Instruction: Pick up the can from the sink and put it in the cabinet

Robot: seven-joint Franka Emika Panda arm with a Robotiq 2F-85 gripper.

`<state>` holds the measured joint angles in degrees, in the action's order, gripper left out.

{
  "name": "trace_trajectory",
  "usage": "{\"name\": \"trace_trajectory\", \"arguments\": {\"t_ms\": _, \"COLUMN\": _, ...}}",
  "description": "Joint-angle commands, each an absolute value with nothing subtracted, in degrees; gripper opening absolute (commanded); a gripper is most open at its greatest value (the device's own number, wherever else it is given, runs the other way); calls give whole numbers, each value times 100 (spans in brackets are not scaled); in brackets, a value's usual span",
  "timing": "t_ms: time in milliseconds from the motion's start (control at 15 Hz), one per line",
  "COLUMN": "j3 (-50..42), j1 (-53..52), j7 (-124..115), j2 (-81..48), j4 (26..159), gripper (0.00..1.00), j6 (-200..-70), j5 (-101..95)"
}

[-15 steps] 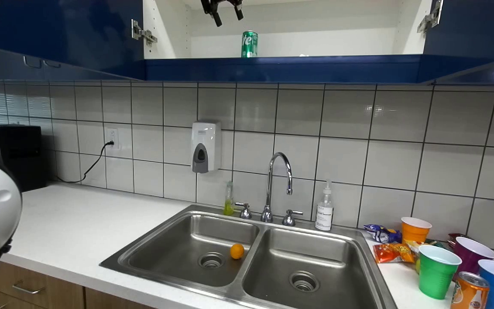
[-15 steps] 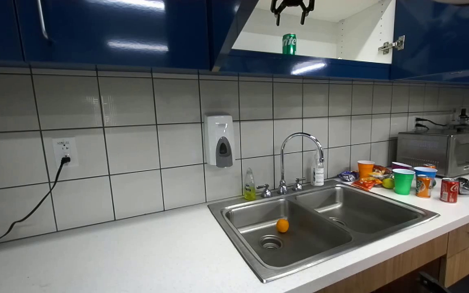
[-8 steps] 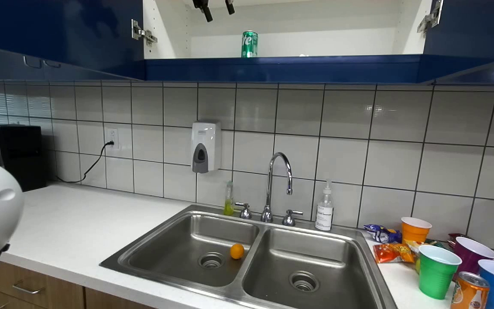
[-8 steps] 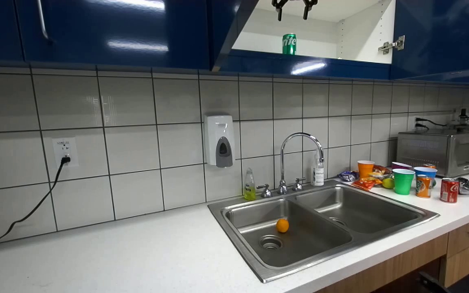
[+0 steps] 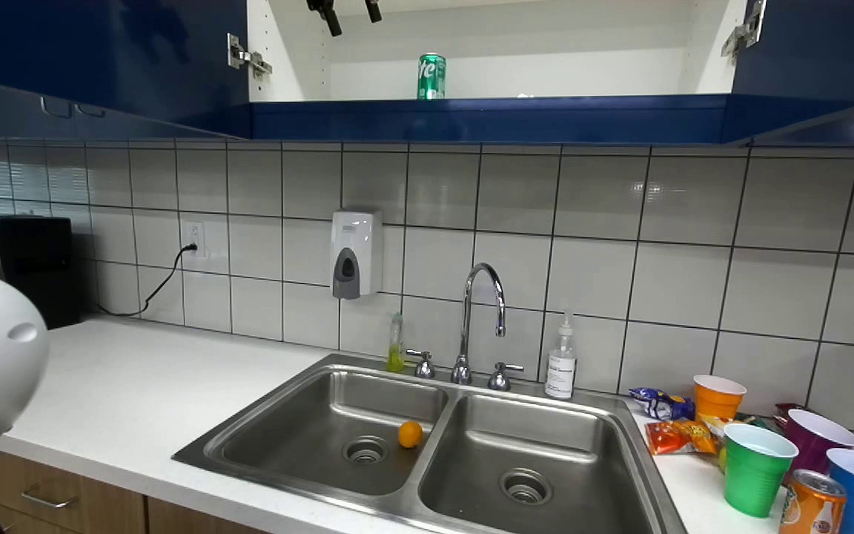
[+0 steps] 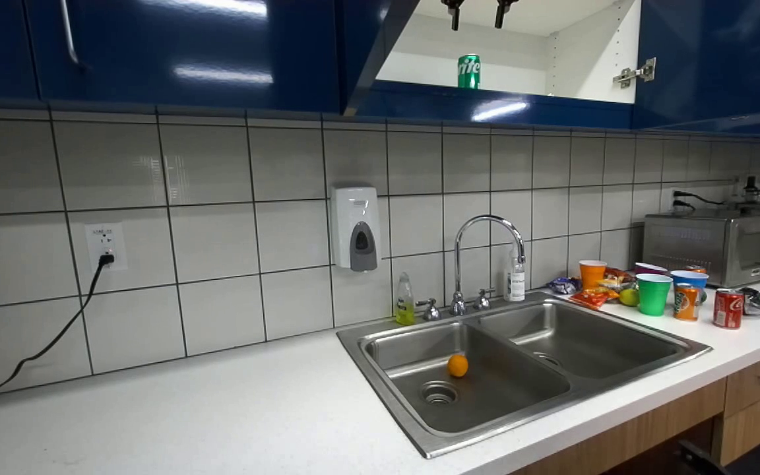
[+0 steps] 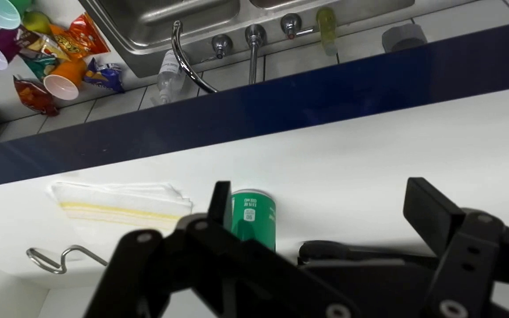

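The green can [image 5: 431, 76] stands upright on the white shelf of the cabinet [image 5: 486, 120], just behind its blue front edge. Above that can [image 6: 468, 71] hangs my gripper [image 6: 477, 25], seen only at its fingertips in both exterior views; it lies up and to the left of the can in an exterior view [image 5: 355, 24]. In the wrist view the jaws stand wide apart with nothing gripped, and the left finger [image 7: 221, 203] partly covers the can [image 7: 254, 214]. Below, the steel sink [image 5: 301, 445] holds a small orange round object [image 5: 410, 434] in a basin.
Swung-out blue cabinet doors [image 5: 116, 59] flank the opening. A folded cloth [image 7: 117, 203] and a metal hook [image 7: 62, 260] show inside the cabinet. Under it are a soap dispenser [image 5: 356, 252] and faucet [image 5: 465, 319]. Cups such as a green cup [image 5: 757, 471], cans and snack bags crowd the counter.
My gripper has risen in both exterior views and, in an exterior view, drifted left, farther from the can. Its jaws stay apart. The can has not moved.
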<state>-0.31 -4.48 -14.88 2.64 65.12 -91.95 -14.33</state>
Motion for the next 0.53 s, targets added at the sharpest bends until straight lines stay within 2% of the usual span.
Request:
{"name": "trace_trajectory", "arguments": {"t_ms": 0, "j3": 83, "j1": -540, "j7": -1708, "j2": 936, "j4": 7500, "gripper": 100, "j6": -9289, "j5": -1648}}
{"name": "trace_trajectory", "arguments": {"t_ms": 467, "j3": 220, "j1": -648, "j7": -1928, "j2": 1724, "j4": 8707, "gripper": 100, "j6": -9250, "j5": -1464}}
